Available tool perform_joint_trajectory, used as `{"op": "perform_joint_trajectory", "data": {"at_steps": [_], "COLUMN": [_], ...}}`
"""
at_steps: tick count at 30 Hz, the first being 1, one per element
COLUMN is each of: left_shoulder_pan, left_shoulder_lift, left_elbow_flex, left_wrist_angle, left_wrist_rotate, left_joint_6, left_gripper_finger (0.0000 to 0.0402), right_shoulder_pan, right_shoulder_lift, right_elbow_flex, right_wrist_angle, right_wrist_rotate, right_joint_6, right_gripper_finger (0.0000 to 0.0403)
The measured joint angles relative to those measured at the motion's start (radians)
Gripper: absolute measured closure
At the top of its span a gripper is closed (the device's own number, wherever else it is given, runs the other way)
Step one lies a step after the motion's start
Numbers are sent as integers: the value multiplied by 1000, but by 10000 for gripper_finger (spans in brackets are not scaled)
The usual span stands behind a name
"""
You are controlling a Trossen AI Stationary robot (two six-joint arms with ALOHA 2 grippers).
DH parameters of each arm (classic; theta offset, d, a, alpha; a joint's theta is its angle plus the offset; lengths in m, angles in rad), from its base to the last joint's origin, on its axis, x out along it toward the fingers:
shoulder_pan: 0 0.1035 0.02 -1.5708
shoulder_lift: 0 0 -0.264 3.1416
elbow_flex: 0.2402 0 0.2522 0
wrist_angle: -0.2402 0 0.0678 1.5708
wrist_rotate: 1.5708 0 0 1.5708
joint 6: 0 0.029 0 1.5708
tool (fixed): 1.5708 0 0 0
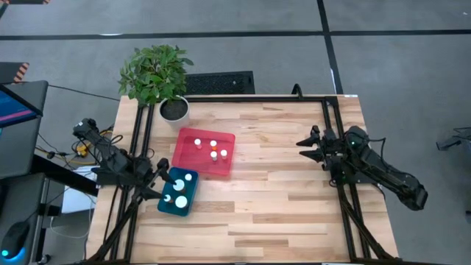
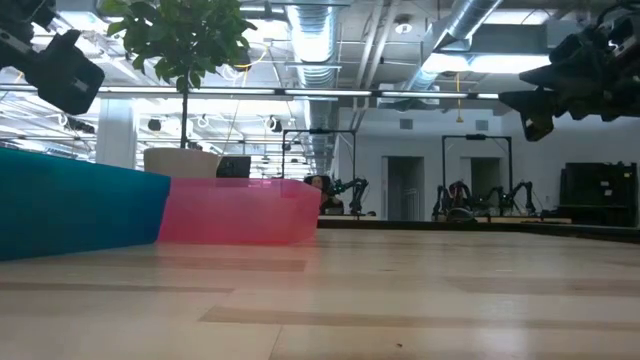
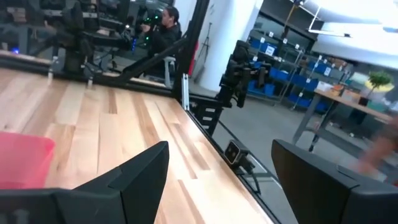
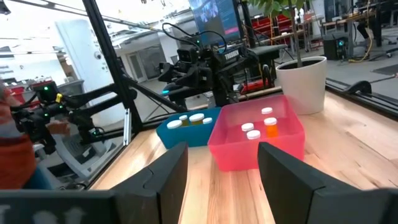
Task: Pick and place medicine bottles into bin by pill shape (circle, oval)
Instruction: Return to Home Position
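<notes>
Several white-capped medicine bottles [image 1: 213,149] stand in the red bin [image 1: 187,163], some showing orange. Four more bottles [image 1: 181,190] stand in the teal bin [image 1: 163,206]. Both bins also show in the right wrist view, red [image 4: 230,155] and teal [image 4: 177,138]. My left gripper [image 1: 163,171] is open and empty, raised above the table's left edge beside the teal bin. My right gripper [image 1: 306,147] is open and empty, raised above the table's right side, pointing toward the bins.
A potted plant [image 1: 158,77] stands at the far left corner behind the red bin. A black object [image 1: 219,82] lies beyond the far edge. Black frame rails run along both sides [image 1: 335,147]. Bare wood [image 1: 272,191] lies between the bins and my right arm.
</notes>
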Motion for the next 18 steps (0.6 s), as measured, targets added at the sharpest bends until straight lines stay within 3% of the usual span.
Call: {"op": "perform_joint_trajectory", "data": {"at_steps": [18], "left_shoulder_pan": [0], "left_shoulder_lift": [0], "left_elbow_flex": [2], "left_wrist_angle": [-6], "left_wrist_rotate": [-1], "left_joint_6": [-40], "left_gripper_finger": [125], "right_shoulder_pan": [0], "right_shoulder_lift": [0], "right_elbow_flex": [-1], "right_wrist_angle": [0], "right_wrist_rotate": [0], "right_joint_6": [1], "right_gripper_finger": [194]}}
